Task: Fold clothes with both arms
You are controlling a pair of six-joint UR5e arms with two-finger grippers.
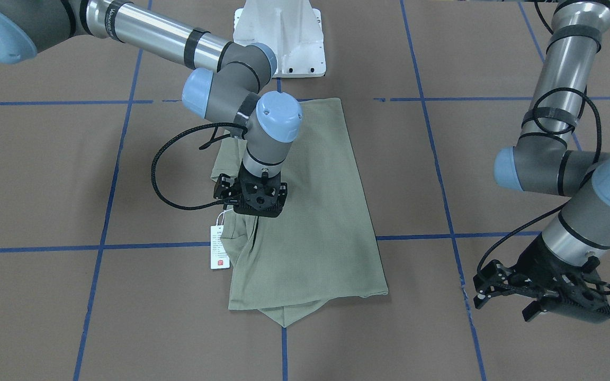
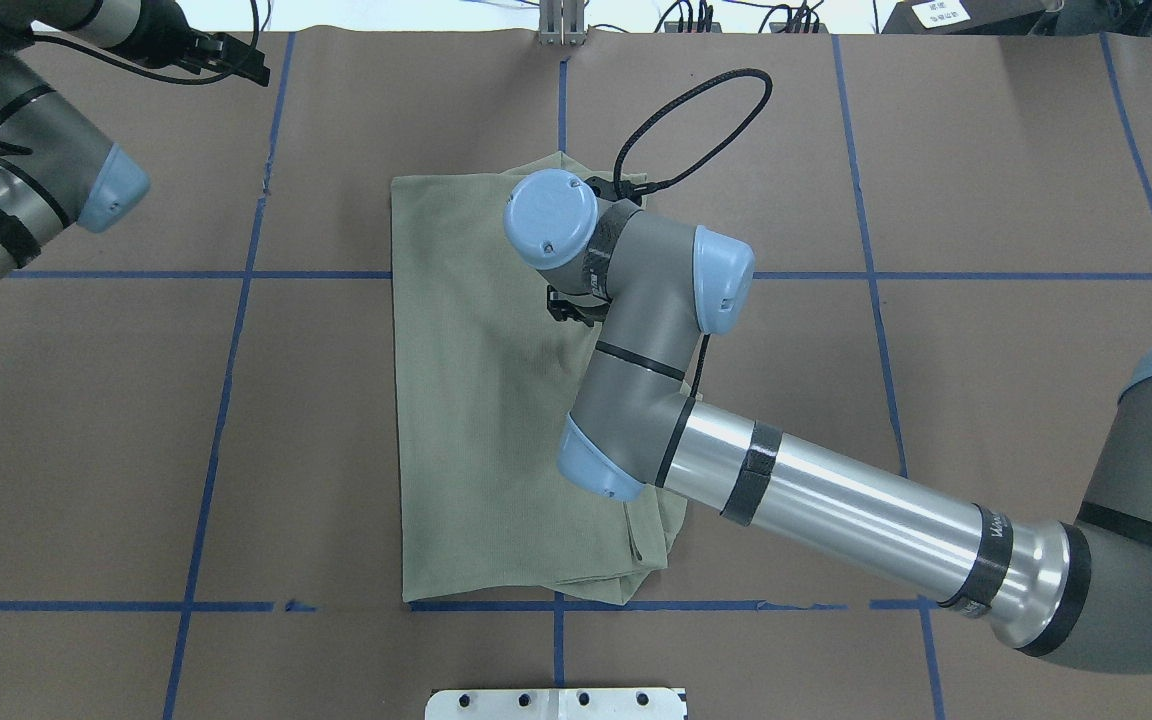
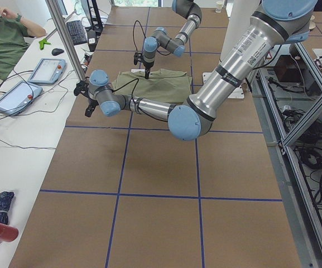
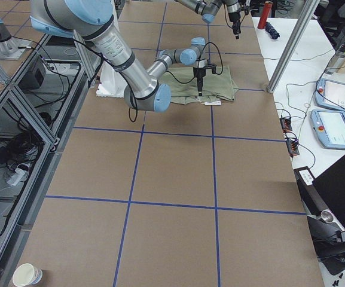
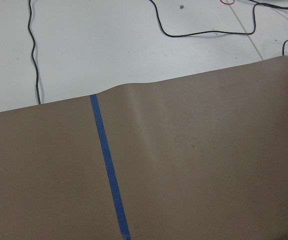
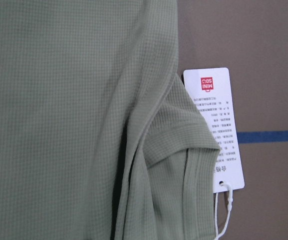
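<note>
Shirt (image 1: pixel 310 211): where is it shown, and in what state?
— It is shown in the middle of the brown-papered surface (image 1: pixel 45 174), laid as one long narrow panel. The sleeves appear to be turned in. A corner of cloth is seen poking out at one short end, and the collar edge is bunched beside the hang tag (image 1: pixel 220 247), which rests on the paper.
— How are the tools placed?
— The right tool (image 1: pixel 256 200) is pointed down over the collar edge. Its fingers are hidden, so it cannot be told whether they are parted, closed or gripping cloth. The left tool (image 1: pixel 503 307) is held well apart from the shirt, its jaws spread and nothing in them.
— How much is judged done?
— The lengthwise folds are judged complete. A crosswise fold, and tidying of the bunched edge, are judged to be left.
</note>
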